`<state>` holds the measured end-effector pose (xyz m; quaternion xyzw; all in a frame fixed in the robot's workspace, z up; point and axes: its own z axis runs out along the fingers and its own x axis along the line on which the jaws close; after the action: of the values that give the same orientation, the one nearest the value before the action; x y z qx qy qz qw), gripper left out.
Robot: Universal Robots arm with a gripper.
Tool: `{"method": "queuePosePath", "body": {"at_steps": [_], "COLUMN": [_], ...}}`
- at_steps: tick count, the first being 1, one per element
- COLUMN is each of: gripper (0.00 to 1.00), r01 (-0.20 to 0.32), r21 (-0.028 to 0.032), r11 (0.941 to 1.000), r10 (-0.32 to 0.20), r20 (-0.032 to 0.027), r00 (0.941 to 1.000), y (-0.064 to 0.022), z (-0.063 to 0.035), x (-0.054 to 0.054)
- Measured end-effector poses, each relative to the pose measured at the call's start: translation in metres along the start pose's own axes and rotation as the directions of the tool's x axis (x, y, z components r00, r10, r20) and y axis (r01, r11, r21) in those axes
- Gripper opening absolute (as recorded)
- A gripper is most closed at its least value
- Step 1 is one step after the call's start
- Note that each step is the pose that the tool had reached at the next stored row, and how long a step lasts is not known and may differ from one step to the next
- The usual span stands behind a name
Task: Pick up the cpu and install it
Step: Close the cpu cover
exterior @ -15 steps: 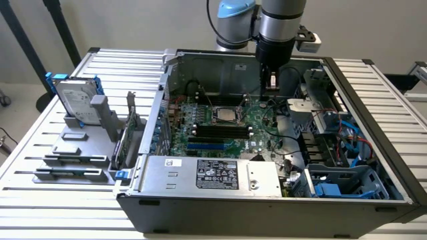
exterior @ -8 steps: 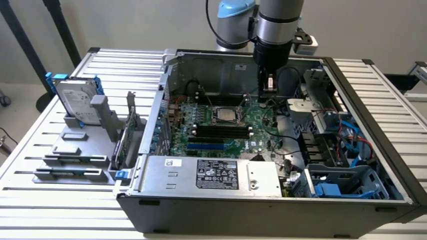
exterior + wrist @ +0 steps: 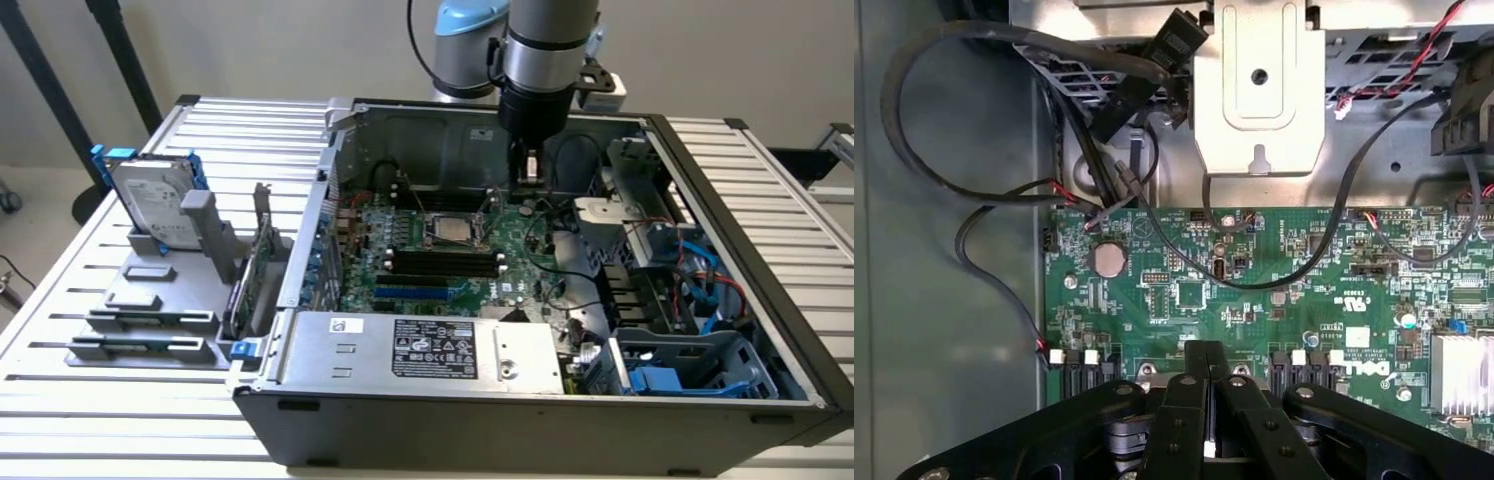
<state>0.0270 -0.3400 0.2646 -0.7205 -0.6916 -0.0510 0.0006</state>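
The cpu (image 3: pixel 455 228), a small silver-grey square, lies flat in the socket frame on the green motherboard (image 3: pixel 441 285) inside the open computer case (image 3: pixel 534 420). My gripper (image 3: pixel 530 178) hangs above the board near the case's back wall, to the exterior view's right of the cpu and apart from it. It is shut, and in the wrist view its black fingers (image 3: pixel 1194 385) press together with nothing between them. Below them lies the motherboard (image 3: pixel 1254 290).
A hard drive in a blue frame (image 3: pixel 154 200) and grey blocks (image 3: pixel 147 300) stand on a holder at the exterior view's left. The power supply (image 3: pixel 420 350) fills the left and middle of the case front. Black cables (image 3: pixel 964 190), a metal bracket (image 3: pixel 1259 90) and a heatsink (image 3: pixel 1459 372) surround the gripper.
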Motion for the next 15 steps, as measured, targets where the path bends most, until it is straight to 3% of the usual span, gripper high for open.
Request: {"method": "queuePosePath", "body": {"at_steps": [3,4,5,9,10,12,15], "gripper": [0.11,0.11,0.11,0.11,0.11,0.11,0.11], "r01": [-0.001,-0.001,-0.001,-0.006,-0.007,-0.009,-0.01], "r21": [0.0004,0.0018,0.0069,0.053,0.0622,0.0742,0.0855], "r11": [1.0,1.0,1.0,0.9986,0.998,0.9972,0.9963], "r10": [0.001,0.001,0.002,0.007,0.008,0.009,0.01], "r20": [-0.0069,-0.0084,-0.0096,-0.0089,-0.0081,-0.0077,-0.0071], "r00": [1.0,1.0,1.0,0.9999,0.9999,0.9999,0.9999], "y": [-0.001,-0.001,-0.0011,-0.0011,-0.001,-0.0009,-0.0007], "z": [0.0025,0.0028,0.003,0.003,0.0027,0.0013,-0.0024], "x": [-0.0002,-0.0003,-0.0003,-0.0003,-0.0002,-0.0001,0.0001]}}
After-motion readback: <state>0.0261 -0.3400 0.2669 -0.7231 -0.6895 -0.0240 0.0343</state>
